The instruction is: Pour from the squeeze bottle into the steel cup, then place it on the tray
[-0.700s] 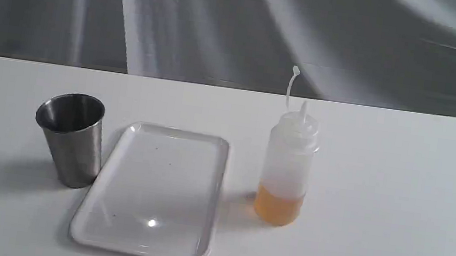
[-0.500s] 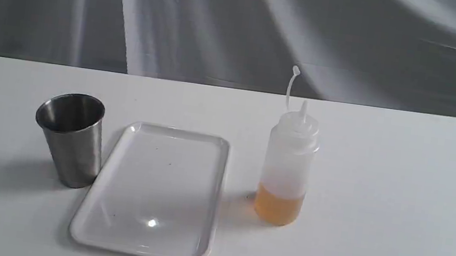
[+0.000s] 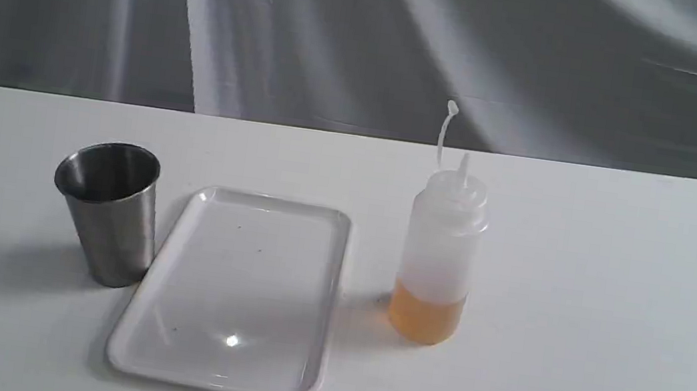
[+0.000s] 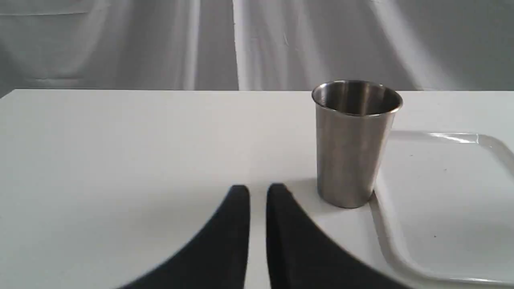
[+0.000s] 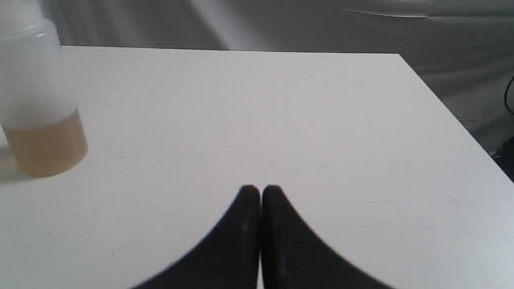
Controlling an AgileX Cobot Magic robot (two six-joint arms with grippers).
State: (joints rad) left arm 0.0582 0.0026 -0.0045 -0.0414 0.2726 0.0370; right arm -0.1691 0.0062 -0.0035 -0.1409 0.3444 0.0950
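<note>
- The squeeze bottle (image 3: 437, 261) stands upright on the white table (image 3: 612, 291), at 3 o'clock from the tray (image 3: 242, 289) and clear of its rim. No gripper holds it.
- The steel cup (image 3: 110, 218) is furthest left, at about 10 o'clock from the tray's middle. It is upright with its mouth open to the top. Its base sits just beside the tray's left rim, possibly touching it; the views do not settle this.
- The tray lies flat in the middle, its long side running from 6 to 12 o'clock, with nothing on it.
- The bottle's amber liquid fills roughly its lower quarter, and the body above it is cloudy white. The thin cap strap rises from the nozzle towards 12 o'clock.
- The left gripper (image 4: 259, 188) has its black fingers drawn nearly together with only a slim slit between them, pinching nothing. The cup is near its tips but apart from them.
- The right gripper (image 5: 261, 188) has its fingers pressed together and holds nothing. The bottle stands well apart from it.
</note>
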